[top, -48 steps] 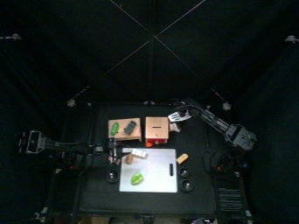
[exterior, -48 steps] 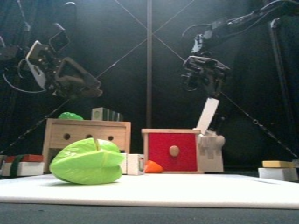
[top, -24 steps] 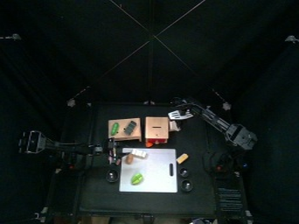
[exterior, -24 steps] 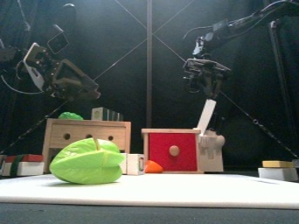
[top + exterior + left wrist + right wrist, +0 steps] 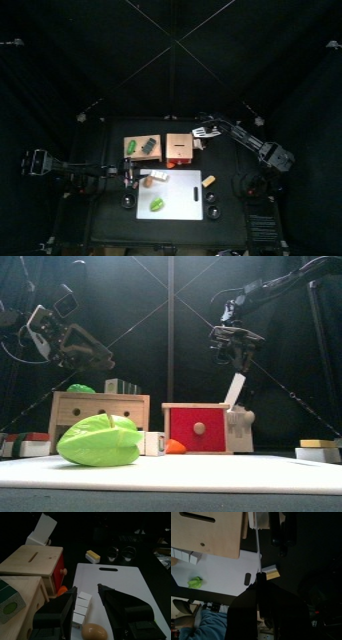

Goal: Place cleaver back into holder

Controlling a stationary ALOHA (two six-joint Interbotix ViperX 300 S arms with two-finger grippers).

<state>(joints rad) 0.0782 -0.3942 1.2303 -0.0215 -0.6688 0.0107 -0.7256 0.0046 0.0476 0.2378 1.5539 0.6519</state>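
1. Nearest the front edge, a flat white rectangular cutting board (image 5: 201, 474) is laid on the black table.
2. On that board, toward the left arm's side, a crumpled bright green leafy lump (image 5: 100, 439) is seen. Just beside it are a short row of small white cubes (image 5: 151, 442) and a small orange piece (image 5: 175, 446).
3. At the board's far right, a small block with a yellowish top (image 5: 318, 448) is set low on the table.
4. Behind the board, the orange-brown squarish wooden holder (image 5: 198, 428) is placed. Its red face is turned to the front, and a dark slot is seen in its top.
5. The small cleaver with the broad pale silvery blade (image 5: 237, 387) is found at the holder's right end. It hangs blade-down from the right gripper and is tilted slightly, and its lower end is hidden by a pale piece on that side.
6. To the holder's left, a paler tan wooden box (image 5: 100, 411) with green shapes on top is placed just beside it.
7. The right gripper (image 5: 235, 356) is hung directly above the blade's top edge, pointing down. It holds the cleaver, but whether it is apart or together cannot be told.
8. The left gripper (image 5: 87, 592) is held well apart from the cleaver, above the board's left part. Its fingers (image 5: 67, 609) are spread with nothing between them.
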